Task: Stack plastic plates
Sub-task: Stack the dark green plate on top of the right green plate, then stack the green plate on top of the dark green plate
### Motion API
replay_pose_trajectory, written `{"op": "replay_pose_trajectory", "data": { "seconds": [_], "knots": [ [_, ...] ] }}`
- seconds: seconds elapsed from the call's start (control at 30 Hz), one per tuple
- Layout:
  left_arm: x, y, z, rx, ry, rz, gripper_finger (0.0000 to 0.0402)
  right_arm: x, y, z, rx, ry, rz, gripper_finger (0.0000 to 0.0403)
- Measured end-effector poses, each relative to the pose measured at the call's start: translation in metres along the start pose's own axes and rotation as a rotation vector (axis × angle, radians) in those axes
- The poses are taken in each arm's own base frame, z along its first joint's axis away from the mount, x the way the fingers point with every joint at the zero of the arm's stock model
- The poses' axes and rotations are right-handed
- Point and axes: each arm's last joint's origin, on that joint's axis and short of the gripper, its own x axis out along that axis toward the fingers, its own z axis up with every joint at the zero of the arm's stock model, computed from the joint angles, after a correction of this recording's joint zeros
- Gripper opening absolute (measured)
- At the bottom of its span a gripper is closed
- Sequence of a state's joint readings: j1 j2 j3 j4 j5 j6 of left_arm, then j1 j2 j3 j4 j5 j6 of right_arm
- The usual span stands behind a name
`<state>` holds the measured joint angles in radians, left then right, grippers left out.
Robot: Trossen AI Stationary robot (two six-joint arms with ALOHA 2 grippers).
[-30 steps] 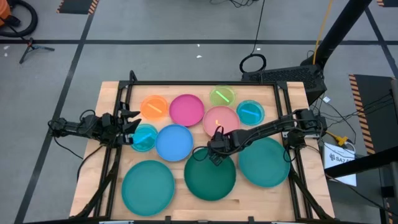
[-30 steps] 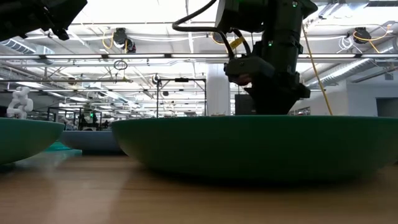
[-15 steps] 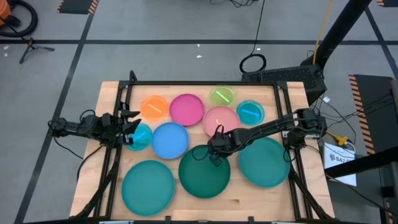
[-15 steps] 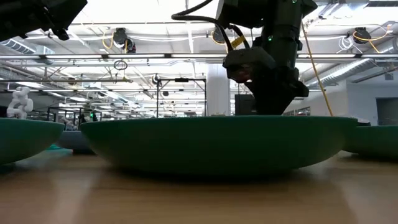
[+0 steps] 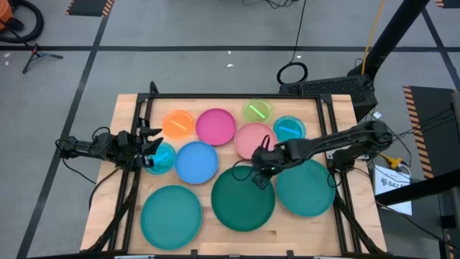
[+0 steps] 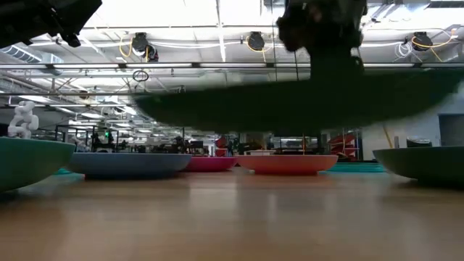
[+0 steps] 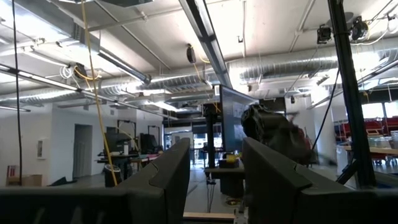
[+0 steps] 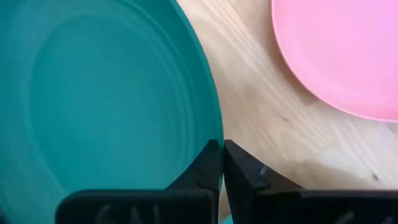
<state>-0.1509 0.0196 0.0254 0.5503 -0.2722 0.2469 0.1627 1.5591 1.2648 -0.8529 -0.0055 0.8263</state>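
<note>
Clenched on the rim of the dark green plate (image 5: 243, 200), the right gripper (image 5: 261, 173) holds it clear of the wooden table (image 5: 302, 224) at lower centre of the overhead frame; the wrist camera shows both dark fingers (image 8: 211, 168) pinched together over the plate's edge (image 8: 106, 106). At table height the raised plate (image 6: 304, 101) is only a dark smear across the upper frame, cut off at the right, and the arm above it is too smeared to make out.

Two large teal plates flank it, one at lower left (image 5: 171, 214), one at lower right (image 5: 305, 188) partly under the right arm. Behind, left to right: a medium blue plate (image 5: 197, 161), a magenta plate (image 5: 215, 126) and a pink plate (image 5: 253, 139), the last just beside the gripper and apart from the green rim. Small plates ring the back: orange (image 5: 179, 124), lime (image 5: 256, 111), light blue (image 5: 289, 129), and another light blue one (image 5: 164, 157) half hidden by the left gripper (image 5: 149, 140), which waits at the left edge. Its wrist view shows its fingers (image 7: 171, 180) standing parted, released.
</note>
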Motion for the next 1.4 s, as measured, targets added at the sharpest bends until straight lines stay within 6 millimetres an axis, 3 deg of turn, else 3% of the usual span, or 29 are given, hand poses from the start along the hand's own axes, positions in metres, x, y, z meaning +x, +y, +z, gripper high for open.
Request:
{"op": "replay_pose_trajectory", "data": {
  "seconds": [0.33,0.57,0.9,1.4],
  "knots": [
    [0.000,0.000,0.000,-0.022,-0.001,0.000,0.0154,-0.066,-0.040,-0.038,0.031,0.120,-0.139,0.0004],
    [0.000,0.000,0.000,-0.040,-0.001,0.000,0.0154,-0.095,-0.076,-0.071,0.131,0.126,-0.161,0.0004],
    [0.000,0.000,0.000,-0.043,-0.001,0.000,0.0154,-0.091,-0.122,-0.113,0.263,0.099,-0.155,0.0016],
    [0.000,0.001,0.002,-0.077,-0.023,0.005,0.0154,-0.084,-0.129,-0.116,0.222,0.039,-0.239,0.0106]
  ]
}}
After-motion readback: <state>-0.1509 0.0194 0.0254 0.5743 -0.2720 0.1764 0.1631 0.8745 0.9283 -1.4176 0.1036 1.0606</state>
